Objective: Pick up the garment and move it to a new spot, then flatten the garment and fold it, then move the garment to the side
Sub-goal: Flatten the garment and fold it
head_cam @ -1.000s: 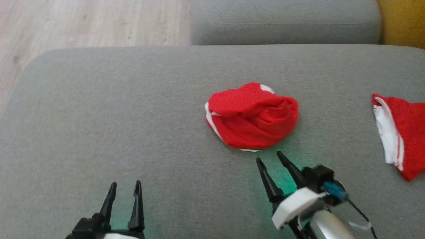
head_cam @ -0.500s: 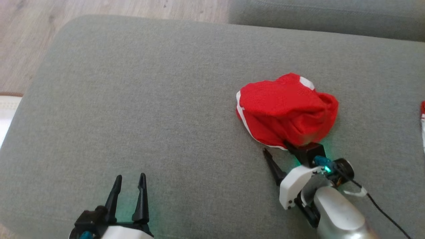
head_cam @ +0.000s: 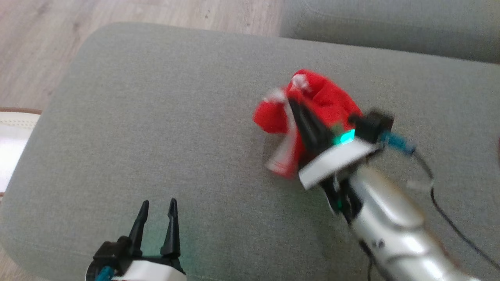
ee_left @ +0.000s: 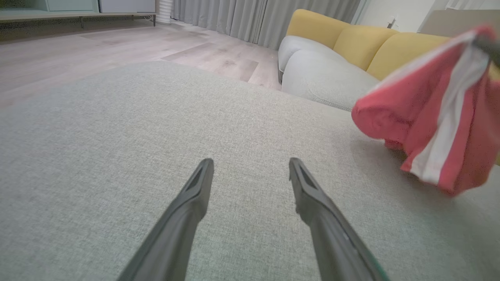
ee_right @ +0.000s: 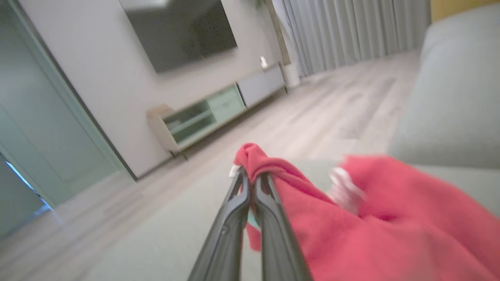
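R hand (ee_right: 252, 177) is clamping the red garment (head_cam: 328, 97), dangling over mid cushion (head_cam: 156, 117), L hand (head_cam: 158, 203) is sitting wide open: pickup looking underway, w/ placing, flattening, folding & side move pending.

I am working in a home living room. I see a wall-mounted television (ee_right: 179, 31) above a low cabinet (ee_right: 218, 113), long grey curtains (ee_left: 234, 15), pale wood floor (ee_left: 117, 43), and a yellow sofa (ee_left: 351, 43) beyond the grey upholstered seat (head_cam: 156, 117) before me.
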Robot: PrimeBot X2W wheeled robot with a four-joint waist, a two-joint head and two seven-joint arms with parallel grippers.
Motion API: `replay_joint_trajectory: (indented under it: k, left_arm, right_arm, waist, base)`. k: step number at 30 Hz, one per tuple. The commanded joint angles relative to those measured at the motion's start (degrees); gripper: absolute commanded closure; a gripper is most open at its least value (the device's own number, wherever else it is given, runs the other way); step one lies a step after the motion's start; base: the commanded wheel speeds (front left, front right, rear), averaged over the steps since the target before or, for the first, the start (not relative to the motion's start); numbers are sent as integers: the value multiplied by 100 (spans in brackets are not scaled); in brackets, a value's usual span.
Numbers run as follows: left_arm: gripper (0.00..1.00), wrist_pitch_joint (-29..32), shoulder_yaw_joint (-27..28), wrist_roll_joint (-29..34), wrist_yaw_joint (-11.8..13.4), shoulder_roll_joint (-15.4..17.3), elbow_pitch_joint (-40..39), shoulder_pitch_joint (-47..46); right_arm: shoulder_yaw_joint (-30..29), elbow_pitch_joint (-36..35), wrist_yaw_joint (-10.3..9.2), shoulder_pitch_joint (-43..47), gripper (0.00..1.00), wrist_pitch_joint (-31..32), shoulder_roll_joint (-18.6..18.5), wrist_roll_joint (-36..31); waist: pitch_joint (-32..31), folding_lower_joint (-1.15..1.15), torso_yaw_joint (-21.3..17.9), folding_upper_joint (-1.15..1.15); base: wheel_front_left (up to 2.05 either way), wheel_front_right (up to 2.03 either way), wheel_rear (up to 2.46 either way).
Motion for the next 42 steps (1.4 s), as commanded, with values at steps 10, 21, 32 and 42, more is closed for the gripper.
replay_joint_trajectory:
  k: [10, 21, 32, 42]
  left_arm:
    - [0, -29, 81, 124, -67, -6, -61, 167]
    - [0, -29, 148, 15, -41, -6, -143, 204]
    - [0, -29, -14, -18, -5, -6, -140, -66]
    - [0, -29, -59, -33, -16, -6, -92, -69]
  right_arm:
    - [-27, -1428, -4, -1265, 100, -251, 91, 2016]
    - [-2181, -12, -4, 722, 100, -257, -295, 1475]
    - [-3422, -367, -4, 1506, 0, -257, -218, -1451]
    - [-1632, -1487, -4, 2074, 0, -257, -4, -2478]
  waist:
    - [-364, 0, 239, 0]
    - [-138, 0, -109, 0]
    - [-36, 0, -492, 0]
    - [-65, 0, -402, 0]
  base:
    - [0, 0, 0]
    - [0, 0, 0]
    - [0, 0, 0]
    - [0, 0, 0]
